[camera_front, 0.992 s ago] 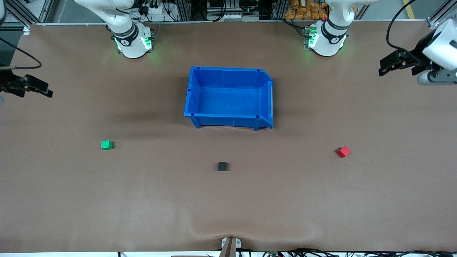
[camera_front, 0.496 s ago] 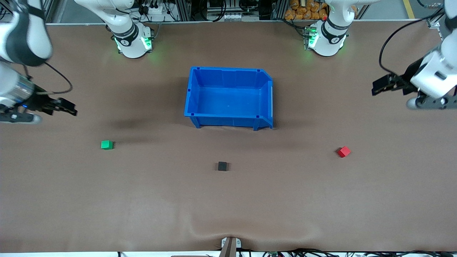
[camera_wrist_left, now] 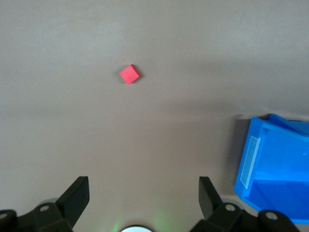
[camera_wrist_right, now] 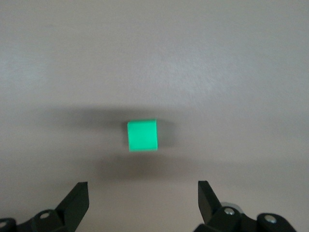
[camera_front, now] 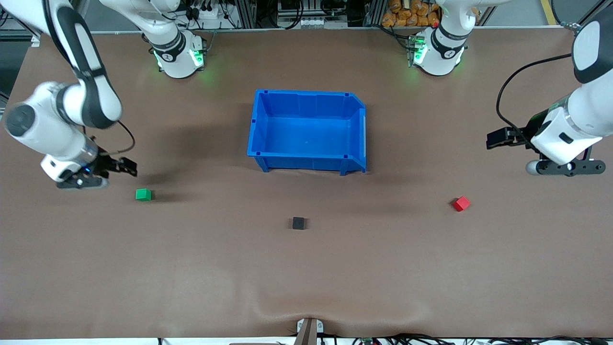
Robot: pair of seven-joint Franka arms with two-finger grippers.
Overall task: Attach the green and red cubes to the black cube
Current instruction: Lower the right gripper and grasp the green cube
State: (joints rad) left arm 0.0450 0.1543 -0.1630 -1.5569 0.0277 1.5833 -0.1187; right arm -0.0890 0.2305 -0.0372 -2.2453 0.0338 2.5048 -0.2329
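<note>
The green cube (camera_front: 143,194) lies on the brown table toward the right arm's end; it also shows in the right wrist view (camera_wrist_right: 142,136). My right gripper (camera_front: 125,166) hangs open and empty over the table close beside the green cube. The red cube (camera_front: 461,203) lies toward the left arm's end and also shows in the left wrist view (camera_wrist_left: 129,74). My left gripper (camera_front: 495,138) is open and empty over the table, some way from the red cube. The black cube (camera_front: 298,223) lies between the two, nearer the front camera than the bin.
A blue bin (camera_front: 256,125) stands mid-table, open and empty; its corner shows in the left wrist view (camera_wrist_left: 270,159). The arm bases stand along the table's top edge. A small bracket (camera_front: 309,328) sits at the table's front edge.
Both arms have swung in from the table's ends and come lower: the right gripper toward the green cube, the left gripper toward the red cube. The cubes have not moved.
</note>
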